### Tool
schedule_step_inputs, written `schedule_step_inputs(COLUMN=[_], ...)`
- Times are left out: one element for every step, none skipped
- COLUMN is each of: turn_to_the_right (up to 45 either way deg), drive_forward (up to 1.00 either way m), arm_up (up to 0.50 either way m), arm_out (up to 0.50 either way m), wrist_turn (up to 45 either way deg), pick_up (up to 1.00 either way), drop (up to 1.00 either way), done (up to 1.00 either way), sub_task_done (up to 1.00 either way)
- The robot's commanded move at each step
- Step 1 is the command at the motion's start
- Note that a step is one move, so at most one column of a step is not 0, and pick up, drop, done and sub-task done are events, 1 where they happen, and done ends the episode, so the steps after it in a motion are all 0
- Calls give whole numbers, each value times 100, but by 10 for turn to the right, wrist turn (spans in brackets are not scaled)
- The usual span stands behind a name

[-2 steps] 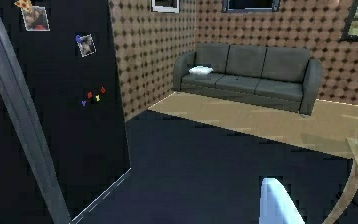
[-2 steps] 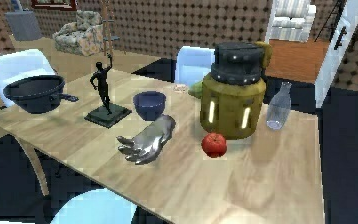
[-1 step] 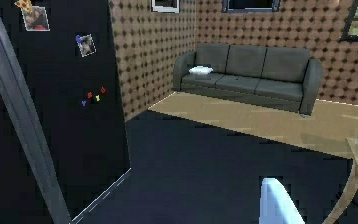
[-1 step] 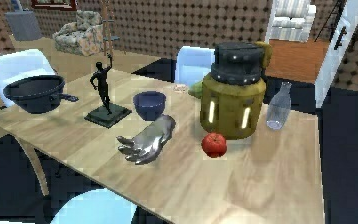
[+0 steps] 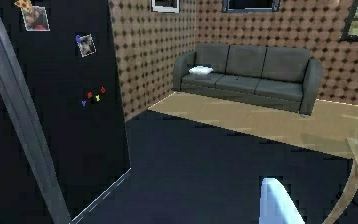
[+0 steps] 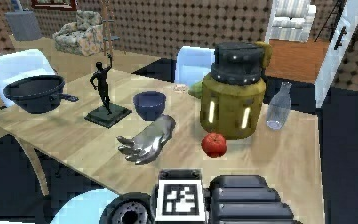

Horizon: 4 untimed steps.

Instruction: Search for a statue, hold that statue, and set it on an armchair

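A dark figurine statue (image 6: 104, 92) of a standing figure with one arm raised stands on a flat base on the wooden table (image 6: 77, 150), left of middle. A silver hand-shaped sculpture (image 6: 147, 140) lies on the table in front of it. At the arm side view's bottom edge a white marker square (image 6: 181, 197) shows, with the gripper's dark body (image 6: 127, 212) right of it. Its far end cannot be made out, so I cannot tell whether it holds anything. A patterned upholstered seat (image 6: 82, 32) and a pale striped one (image 6: 290, 20) stand beyond the table.
On the table are a dark pan (image 6: 35, 93), a blue bowl (image 6: 149, 103), a big yellow-and-dark vessel (image 6: 234, 90), a red apple (image 6: 215, 144) and a glass bottle (image 6: 278, 107). Pale chairs (image 6: 22, 68) surround it. Ahead stand a black fridge (image 5: 67, 100) and a grey sofa (image 5: 252, 75).
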Motion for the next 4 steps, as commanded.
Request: schedule_step_inputs(turn_to_the_right=[0, 0, 0, 0], drive_forward=[0, 0, 0, 0], arm_up=[0, 0, 0, 0], arm_out=[28, 0, 0, 0], wrist_turn=[0, 450, 450, 450], pick_up=[0, 0, 0, 0], drop=[0, 0, 0, 0], done=[0, 0, 0, 0], sub_task_done=[0, 0, 0, 0])
